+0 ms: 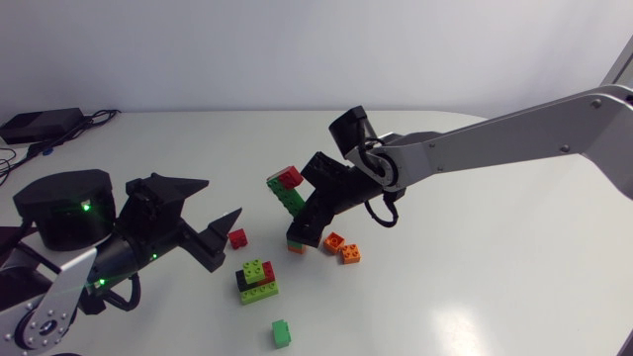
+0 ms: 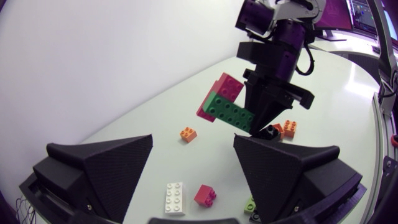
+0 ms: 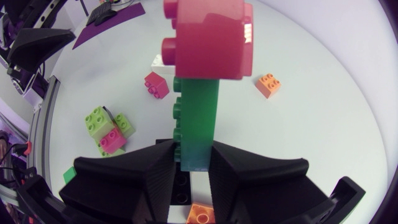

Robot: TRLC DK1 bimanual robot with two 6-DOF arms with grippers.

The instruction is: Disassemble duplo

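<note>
Head view: my right gripper [image 1: 315, 213] hangs over the table's [image 1: 475, 277] middle, clamped on the lower end of a long green brick [image 1: 291, 201]. The brick slants up to the left, with a red brick [image 1: 289, 177] stuck on its upper end. Orange bricks [image 1: 334, 240] lie just right of it. At the near left my left gripper [image 1: 203, 213] stands spread wide, holding nothing, and a small red cube [image 1: 237, 237] lies beside its tip. Nearer sits a mixed stack [image 1: 257, 280] of lime, black, red and green.

Left wrist view: a white brick [image 2: 175, 198] and the red cube lie on the table between my spread fingers [image 2: 106, 168].

Right wrist view: both fingers [image 3: 143, 180] press the green brick from two sides.
</note>
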